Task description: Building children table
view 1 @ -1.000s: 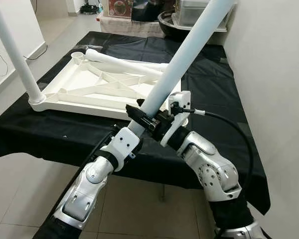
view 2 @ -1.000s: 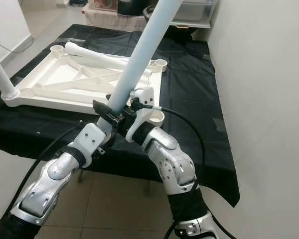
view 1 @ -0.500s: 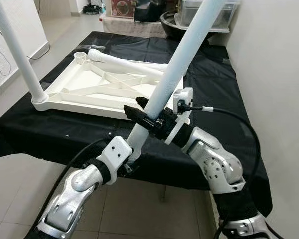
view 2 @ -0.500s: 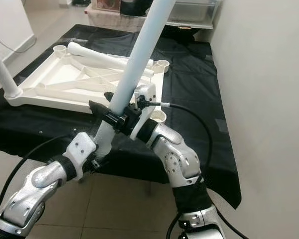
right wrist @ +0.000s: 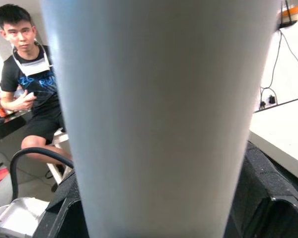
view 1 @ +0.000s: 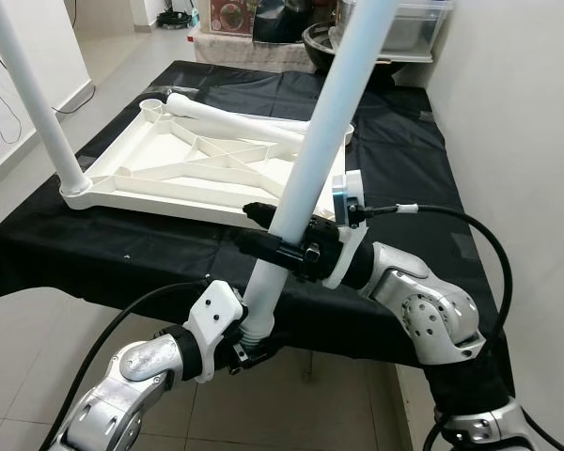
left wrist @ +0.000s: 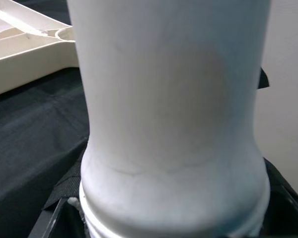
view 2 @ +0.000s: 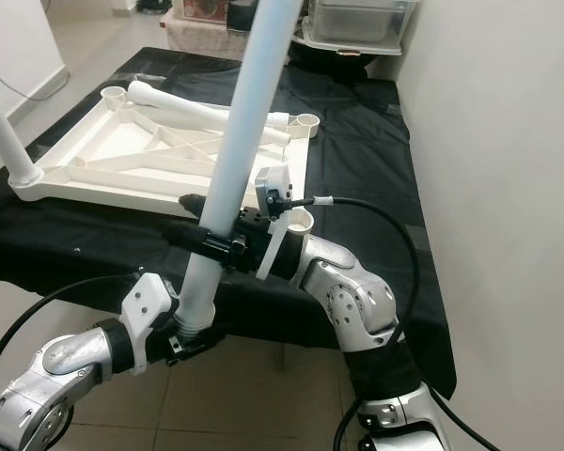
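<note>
The long pale-blue plastic table leg (view 1: 324, 132) stands steeply tilted in front of the upturned white plastic tabletop (view 1: 202, 169), its top leaning over that tabletop and its threaded foot held just beyond the near edge of the black-draped work table (view 1: 103, 254). The right gripper (view 1: 277, 246) clamps its black fingers around the leg's lower shaft, just in front of the tabletop's near right corner. The left gripper (view 1: 249, 340) grips the leg's flared foot from the side; its fingers look closed against the foot, though their exact grip is partly hidden.

To do this step well, I judge the foot should be kept clear of the table edge and carried to the open round corner socket (view 2: 299, 220) at the tabletop's near right corner, with the leg brought fully upright before contact. The right gripper should steer the shaft while the left one guides the thread squarely into the socket, since a tilted entry would likely cross-thread or jam.

One white leg (view 1: 33, 103) already stands in the tabletop's near left corner, and another white leg (view 1: 235, 117) lies across its ribs.

In the right wrist view a seated person (right wrist: 32, 74) wears a dark shirt with blue lettering, too small to read. No other writing is legible.
</note>
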Robot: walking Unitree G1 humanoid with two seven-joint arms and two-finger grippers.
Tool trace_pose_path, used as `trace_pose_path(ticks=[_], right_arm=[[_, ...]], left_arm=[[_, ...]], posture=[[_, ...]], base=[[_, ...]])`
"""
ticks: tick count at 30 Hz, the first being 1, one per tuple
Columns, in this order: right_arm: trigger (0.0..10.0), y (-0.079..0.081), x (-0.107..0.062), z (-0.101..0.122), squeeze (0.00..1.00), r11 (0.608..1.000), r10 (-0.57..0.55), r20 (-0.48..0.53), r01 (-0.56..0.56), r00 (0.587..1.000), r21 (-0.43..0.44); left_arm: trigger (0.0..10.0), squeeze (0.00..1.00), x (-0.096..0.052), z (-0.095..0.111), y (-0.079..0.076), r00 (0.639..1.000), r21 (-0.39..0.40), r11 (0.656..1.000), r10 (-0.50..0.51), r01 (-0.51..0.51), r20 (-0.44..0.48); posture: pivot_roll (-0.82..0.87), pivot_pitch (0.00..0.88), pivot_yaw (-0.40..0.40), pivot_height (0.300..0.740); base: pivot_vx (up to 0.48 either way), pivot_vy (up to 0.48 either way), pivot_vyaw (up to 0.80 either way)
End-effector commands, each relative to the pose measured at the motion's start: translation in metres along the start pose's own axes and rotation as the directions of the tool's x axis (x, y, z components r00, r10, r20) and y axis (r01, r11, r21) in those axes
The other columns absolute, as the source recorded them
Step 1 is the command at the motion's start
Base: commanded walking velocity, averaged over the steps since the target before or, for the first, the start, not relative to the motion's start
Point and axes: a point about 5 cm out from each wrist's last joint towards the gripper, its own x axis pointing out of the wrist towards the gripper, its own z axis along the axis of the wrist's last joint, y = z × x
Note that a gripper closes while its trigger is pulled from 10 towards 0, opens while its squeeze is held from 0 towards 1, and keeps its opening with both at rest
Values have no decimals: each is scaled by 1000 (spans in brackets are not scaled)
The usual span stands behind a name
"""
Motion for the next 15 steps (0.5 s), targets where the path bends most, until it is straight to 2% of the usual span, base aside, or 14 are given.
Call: trace_pose_path(ticks=[1,4,5,6,15], right_arm=[[10000,6,3,-2,0,999,38,-9,-38,999,7],[9961,7,3,-2,0,999,48,-15,-48,999,12],[8039,7,3,-2,0,999,51,-17,-51,999,14],[0,7,4,-2,0,998,53,-18,-53,998,15],[0,6,4,-3,0,999,46,-17,-46,999,20]], left_arm=[[10000,0,3,1,-13,997,-1,997,-73,73,3],[10000,0,3,1,-17,996,-8,996,-91,91,2],[10000,0,3,1,-18,995,-10,995,-96,96,1],[10000,0,3,1,-19,995,-18,995,-99,99,3],[10000,0,2,0,-22,994,-40,993,-111,111,-2]], posture=[[86,115,-52,740],[84,117,-51,740],[84,117,-51,740],[84,117,-53,740],[83,116,-52,740]], base=[[0,0,0],[0,0,0],[0,0,0],[0,0,0],[0,0,0]])
